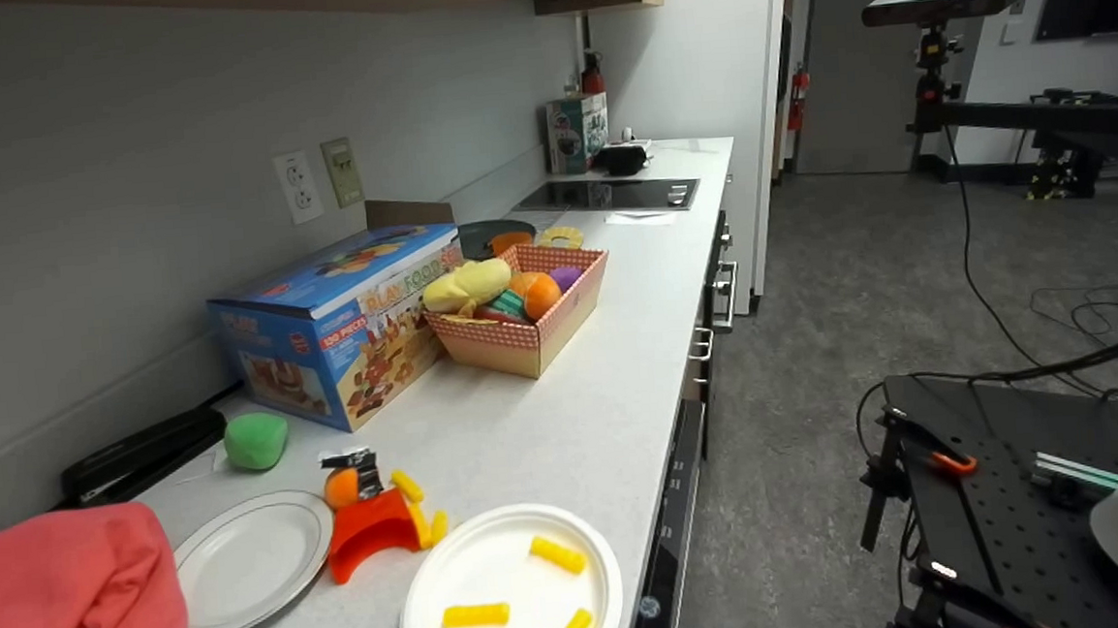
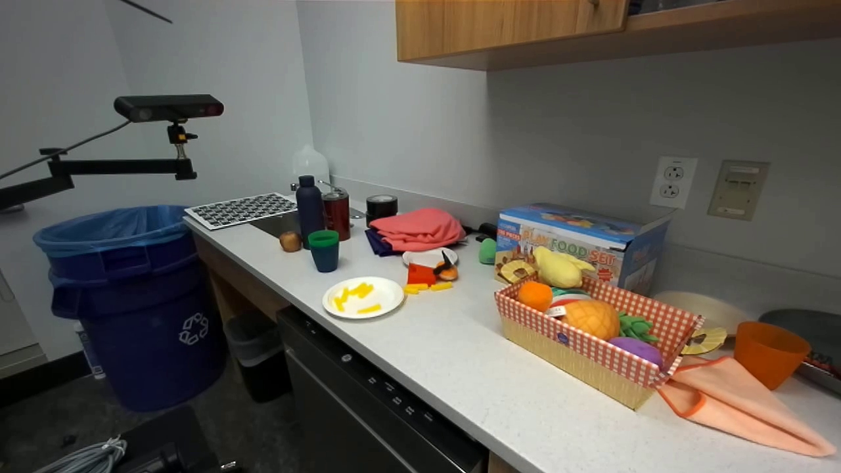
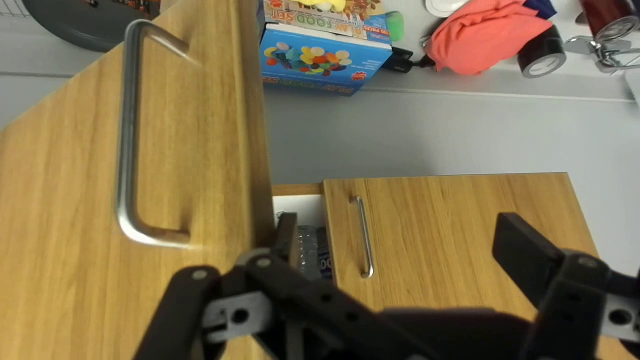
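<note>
The claw (image 3: pixel 397 231), closest to the wrist camera, is spread wide, holding nothing; one finger (image 3: pixel 286 232) is at the edge of a swung-out wooden cabinet door (image 3: pixel 75 225), contact unclear.

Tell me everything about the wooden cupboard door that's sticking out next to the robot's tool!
The flat, honey-brown, wood-grain cupboard door is swung outward above the white countertop, its side edge showing. A silvery, metal-looking bar handle, bent at both ends, sits near that edge. One finger of the open black tool is right there; touching or not, I can't tell.
</note>
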`<action>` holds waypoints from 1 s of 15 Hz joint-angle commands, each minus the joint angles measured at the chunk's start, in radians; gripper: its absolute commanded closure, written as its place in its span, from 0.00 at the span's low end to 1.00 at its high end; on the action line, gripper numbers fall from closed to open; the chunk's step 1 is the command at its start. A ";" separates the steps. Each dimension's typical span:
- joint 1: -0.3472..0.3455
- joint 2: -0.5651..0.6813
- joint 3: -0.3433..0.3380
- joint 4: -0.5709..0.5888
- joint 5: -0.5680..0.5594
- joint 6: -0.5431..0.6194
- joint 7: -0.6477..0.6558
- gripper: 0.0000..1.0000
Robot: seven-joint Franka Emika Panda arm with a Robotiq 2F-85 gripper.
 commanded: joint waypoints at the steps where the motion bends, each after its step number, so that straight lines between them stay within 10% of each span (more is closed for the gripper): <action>1: 0.037 0.047 -0.049 0.074 0.058 -0.087 -0.120 0.00; 15: 0.009 0.257 0.059 0.207 0.262 -0.147 -0.194 0.00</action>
